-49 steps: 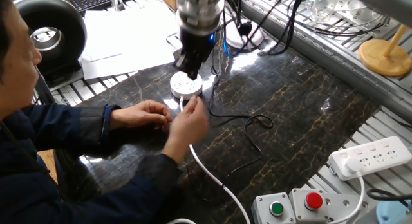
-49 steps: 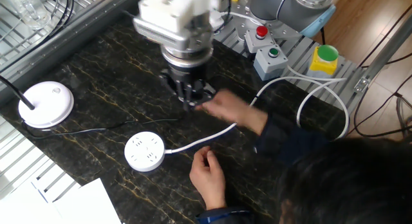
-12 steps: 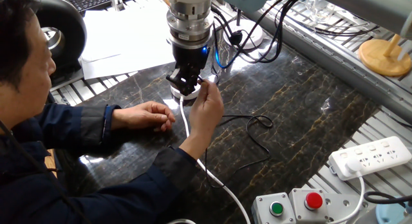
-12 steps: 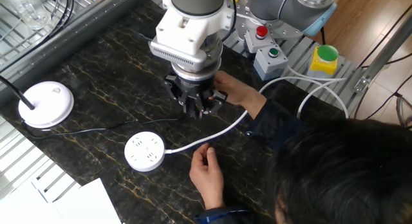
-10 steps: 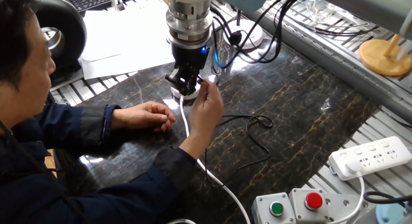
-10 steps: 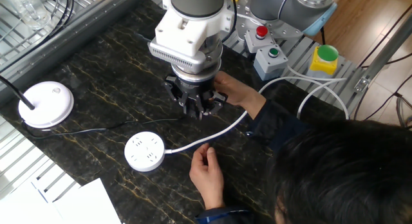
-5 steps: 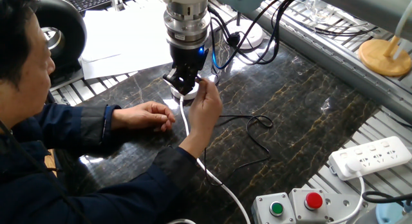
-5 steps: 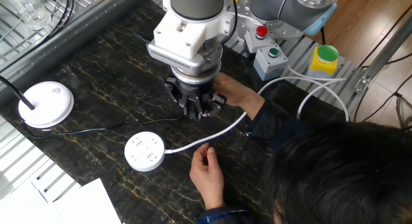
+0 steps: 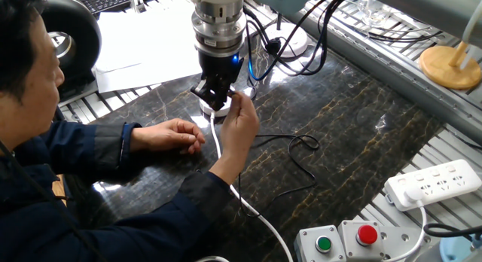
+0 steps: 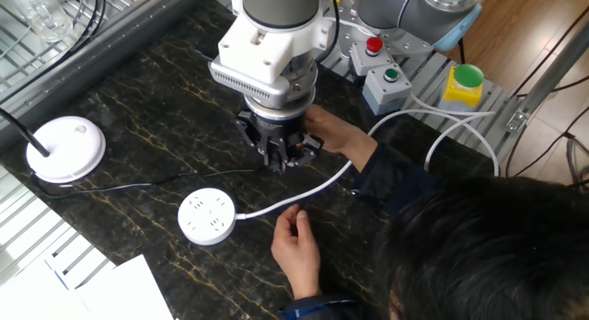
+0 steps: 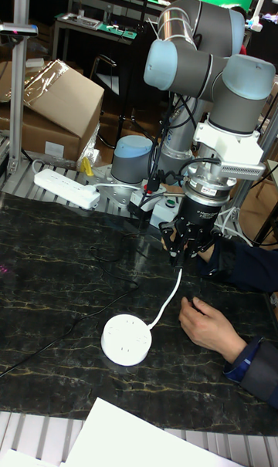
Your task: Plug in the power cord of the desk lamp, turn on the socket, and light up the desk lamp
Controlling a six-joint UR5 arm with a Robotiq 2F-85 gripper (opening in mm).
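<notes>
**White fittings on dark veined stone**

The table [image 10: 166,90] is black marble with golden veins. Socket [image 10: 206,216], its thick cable [image 10: 304,195] and desk lamp [image 10: 64,147] are white; the power cord [image 9: 297,153] is black. The power strip [image 9: 437,183] is white, buttons [image 10: 373,44] red and green, sleeve [image 9: 113,145] navy

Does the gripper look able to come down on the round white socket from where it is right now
Probably yes: the socket lies uncovered, holes up, apart from the gripper. The person's hand beside the fingers and the white cable might crowd the move.
</notes>
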